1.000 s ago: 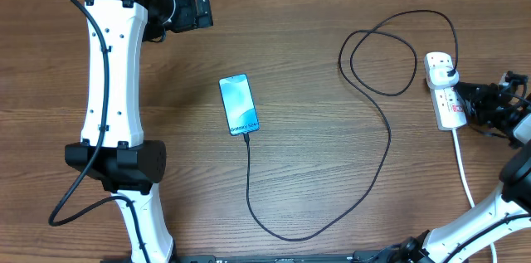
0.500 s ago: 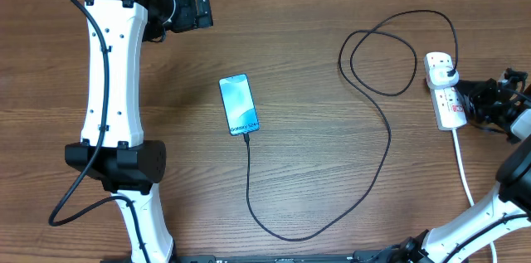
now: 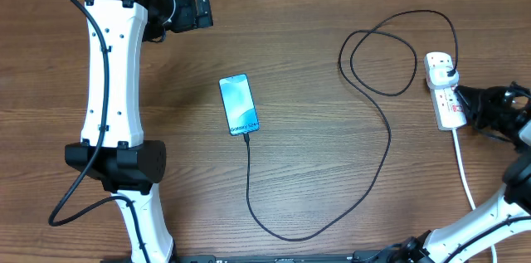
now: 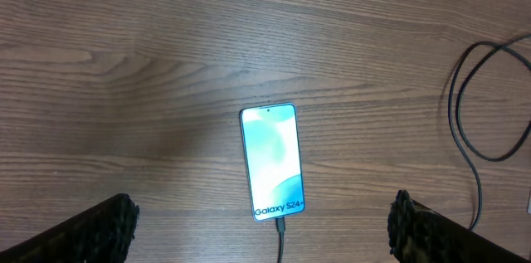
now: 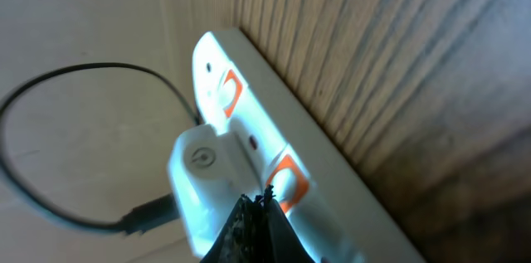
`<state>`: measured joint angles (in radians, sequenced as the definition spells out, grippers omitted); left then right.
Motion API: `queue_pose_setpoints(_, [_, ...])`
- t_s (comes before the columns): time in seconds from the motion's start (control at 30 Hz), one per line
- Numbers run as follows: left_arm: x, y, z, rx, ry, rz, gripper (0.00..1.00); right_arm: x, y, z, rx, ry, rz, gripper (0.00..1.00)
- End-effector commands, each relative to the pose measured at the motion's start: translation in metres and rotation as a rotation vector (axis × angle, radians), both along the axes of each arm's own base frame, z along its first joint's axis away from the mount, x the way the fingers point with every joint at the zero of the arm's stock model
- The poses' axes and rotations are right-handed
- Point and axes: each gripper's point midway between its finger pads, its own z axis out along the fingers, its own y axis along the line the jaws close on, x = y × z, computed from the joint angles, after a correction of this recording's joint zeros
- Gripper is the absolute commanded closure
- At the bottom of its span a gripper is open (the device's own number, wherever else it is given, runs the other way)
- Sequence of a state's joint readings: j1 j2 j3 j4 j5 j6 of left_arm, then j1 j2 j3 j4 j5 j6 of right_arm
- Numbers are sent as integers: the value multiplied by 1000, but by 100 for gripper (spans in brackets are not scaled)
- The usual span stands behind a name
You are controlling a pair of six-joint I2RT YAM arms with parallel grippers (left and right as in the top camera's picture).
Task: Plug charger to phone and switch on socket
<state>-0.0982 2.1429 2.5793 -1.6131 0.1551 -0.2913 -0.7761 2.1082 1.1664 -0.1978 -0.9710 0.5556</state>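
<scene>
The phone lies screen up at mid-table, and shows in the left wrist view with "Galaxy S24+" on it. The thin black charger cable is plugged into its bottom edge. It loops right and up to a plug seated in the white socket strip. My right gripper is shut, its tips touching the strip beside a red switch marking. My left gripper is open, high above the phone.
The strip's thick white cord runs toward the front right edge. The left arm's white links stand over the table's left side. The charger cable makes a wide loop left of the strip.
My right wrist has shifted slightly toward the front right while the tips stay at the socket strip. The phone, the cable and the left arm have not moved.
</scene>
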Motion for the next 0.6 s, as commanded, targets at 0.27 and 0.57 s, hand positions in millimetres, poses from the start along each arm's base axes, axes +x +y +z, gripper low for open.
queue_pose_setpoints(0.27, [-2,1,14,7,-39,-4,0,-5,-11,17,80,13,-82,96])
queue_pose_setpoints(0.57, [-2,1,14,7,-39,-4,0,18,-10,53,-34,-53,14,96])
